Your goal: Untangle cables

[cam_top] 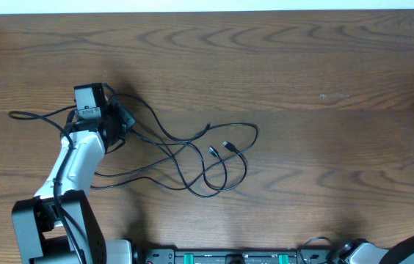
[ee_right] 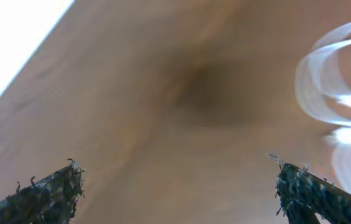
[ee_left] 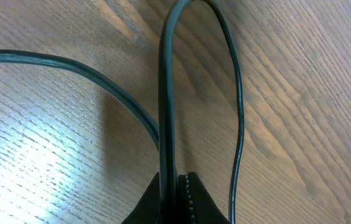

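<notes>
Cables (cam_top: 225,145): thin black strands in a loose tangle at mid-table (cam_top: 324,59), long axis left to right.
Left gripper (ee_left: 175,186) — pressed together on one strand (ee_left: 166,93); the knot lies to its right.
Right gripper (ee_right: 178,179) — spread, empty, well apart; the left arm is nearer.

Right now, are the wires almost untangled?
Not nearly. Done: nothing clear yet; the cables cross in loops mid-table. In hand: the left gripper pinches one black strand. The right gripper is open and empty. Left: pulling every loop apart.
</notes>
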You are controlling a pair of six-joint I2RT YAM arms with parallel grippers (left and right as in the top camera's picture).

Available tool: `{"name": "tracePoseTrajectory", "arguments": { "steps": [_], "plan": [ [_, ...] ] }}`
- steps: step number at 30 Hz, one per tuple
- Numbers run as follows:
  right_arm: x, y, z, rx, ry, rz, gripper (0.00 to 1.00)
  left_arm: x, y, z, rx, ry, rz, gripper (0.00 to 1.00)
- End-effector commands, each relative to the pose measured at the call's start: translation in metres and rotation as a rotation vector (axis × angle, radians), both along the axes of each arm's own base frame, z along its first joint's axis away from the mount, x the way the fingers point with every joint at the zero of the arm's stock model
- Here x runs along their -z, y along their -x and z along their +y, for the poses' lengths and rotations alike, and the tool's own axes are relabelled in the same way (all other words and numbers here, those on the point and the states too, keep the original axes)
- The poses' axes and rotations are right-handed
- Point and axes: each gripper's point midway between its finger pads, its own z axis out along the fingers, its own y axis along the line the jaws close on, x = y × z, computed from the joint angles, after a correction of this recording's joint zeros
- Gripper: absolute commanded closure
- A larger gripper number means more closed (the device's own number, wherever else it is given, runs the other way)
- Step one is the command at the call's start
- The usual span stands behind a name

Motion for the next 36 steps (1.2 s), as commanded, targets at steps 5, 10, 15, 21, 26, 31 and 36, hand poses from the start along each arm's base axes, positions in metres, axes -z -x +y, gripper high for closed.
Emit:
{"name": "tracePoseTrajectory", "arguments": {
  "steps": [5,10,15,21,26,31,36],
  "plan": [
    [-0.002,-0.066,0.156,-0.515,-0.112,-0.035,0.01,0.001,0.0,-0.001,0.025,-0.003,0.0,0.92],
    [0.003,-0.08,0.244,-0.799,-0.058,-0.008,0.01,0.0,-0.002,-0.001,0.025,-0.005,-0.01,0.62],
    [0.02,-0.079,0.318,-0.982,-0.048,0.047,0.01,-0.001,-0.003,-0.001,0.025,-0.007,-0.014,0.19],
    [0.061,-0.058,0.405,-1.253,-0.042,0.146,0.01,-0.011,-0.005,0.007,0.003,-0.046,-0.043,0.15],
    [0.08,-0.043,0.484,-1.516,-0.01,0.084,0.01,-0.041,0.011,0.041,-0.12,-0.224,-0.058,0.15],
    [0.074,-0.028,0.539,-1.711,0.089,-0.042,0.01,-0.066,0.037,0.073,-0.318,-0.352,-0.052,0.15],
    [0.067,-0.008,0.578,-1.864,0.232,-0.146,0.01,-0.081,0.062,0.093,-0.49,-0.419,-0.045,0.15]
  ]
}}
